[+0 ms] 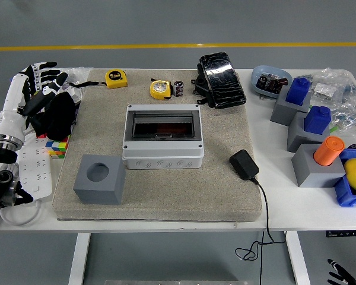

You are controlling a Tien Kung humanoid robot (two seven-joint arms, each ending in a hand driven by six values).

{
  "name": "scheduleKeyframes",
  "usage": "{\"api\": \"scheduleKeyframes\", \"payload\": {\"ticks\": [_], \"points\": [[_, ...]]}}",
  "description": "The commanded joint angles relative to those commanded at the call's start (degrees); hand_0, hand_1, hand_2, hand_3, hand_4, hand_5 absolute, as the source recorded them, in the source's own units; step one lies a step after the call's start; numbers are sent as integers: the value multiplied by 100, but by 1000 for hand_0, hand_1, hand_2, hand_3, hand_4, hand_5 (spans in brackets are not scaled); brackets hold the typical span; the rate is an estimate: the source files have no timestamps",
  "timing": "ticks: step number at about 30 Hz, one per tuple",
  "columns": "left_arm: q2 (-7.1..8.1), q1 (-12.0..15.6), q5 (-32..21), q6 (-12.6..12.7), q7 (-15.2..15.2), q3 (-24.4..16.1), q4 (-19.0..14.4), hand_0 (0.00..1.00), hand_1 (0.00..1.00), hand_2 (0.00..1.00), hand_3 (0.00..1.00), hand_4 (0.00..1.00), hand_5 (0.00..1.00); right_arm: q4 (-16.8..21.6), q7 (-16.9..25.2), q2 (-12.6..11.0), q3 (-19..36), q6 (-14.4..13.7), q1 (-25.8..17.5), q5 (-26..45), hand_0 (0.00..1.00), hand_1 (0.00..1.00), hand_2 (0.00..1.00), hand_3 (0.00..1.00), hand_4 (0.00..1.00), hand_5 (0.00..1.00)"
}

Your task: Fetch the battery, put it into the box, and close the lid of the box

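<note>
I see the left hand [44, 74] raised at far left, fingers spread, holding nothing | battery [178, 88] upright beyond the box [162, 137], beside yellow tape measure [160, 89] | right fingers unclear at near-right corner

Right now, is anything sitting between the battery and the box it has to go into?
Nothing visible. The battery stands on the mat beside a yellow tape measure, just beyond the box, with bare mat between them. The left hand is at the table's left edge.

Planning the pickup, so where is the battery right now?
In the head view the battery stands at the mat's far edge, just right of a yellow tape measure and left of the black pouch, beyond the box.
</note>
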Motion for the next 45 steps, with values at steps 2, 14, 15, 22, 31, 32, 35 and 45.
{"api": "scheduleKeyframes", "payload": {"ticks": [2, 14, 15, 22, 31, 32, 35, 45], "points": [[-2, 0, -3, -17, 10, -10, -7, 617, 711, 699, 745, 998, 698, 0, 7, 1, -33, 7, 0, 30, 625, 690, 668, 548, 914, 496], [0, 20, 7, -79, 73, -59, -19, 613, 706, 696, 744, 998, 701, 0, -66, -3, 62, 26, 5, -72, 626, 690, 668, 550, 914, 501], [0, 16, 9, -84, 75, -60, -18, 613, 706, 696, 744, 998, 701, 0, -63, -4, 54, 26, 13, -64, 626, 690, 668, 550, 914, 501], [25, -1, 11, -112, 87, -53, -12, 615, 705, 695, 744, 998, 705, 0, -36, 18, -21, 29, 52, 15, 625, 690, 669, 550, 915, 504], [50, -6, -68, -132, 115, -37, -18, 615, 704, 695, 743, 998, 706, 0, -72, -7, -52, 15, 41, 20, 625, 690, 670, 550, 915, 505], [51, -7, -64, -133, 117, -37, -17, 615, 704, 695, 743, 998, 706, 0, -70, -9, -69, 13, 43, 34, 625, 690, 670, 550, 915, 505], [55, -5, -55, -134, 118, -35, -14, 615, 704, 695, 743, 998, 706, 0, -66, -10, -114, 10, 50, 68, 625, 690, 670, 550, 915, 505], [84, -38, -55, -151, 126, -14, -10, 615, 704, 694, 742, 998, 712, 0, -94, -24, -165, 19, 70, 89, 625, 691, 670, 550, 915, 506]]}}
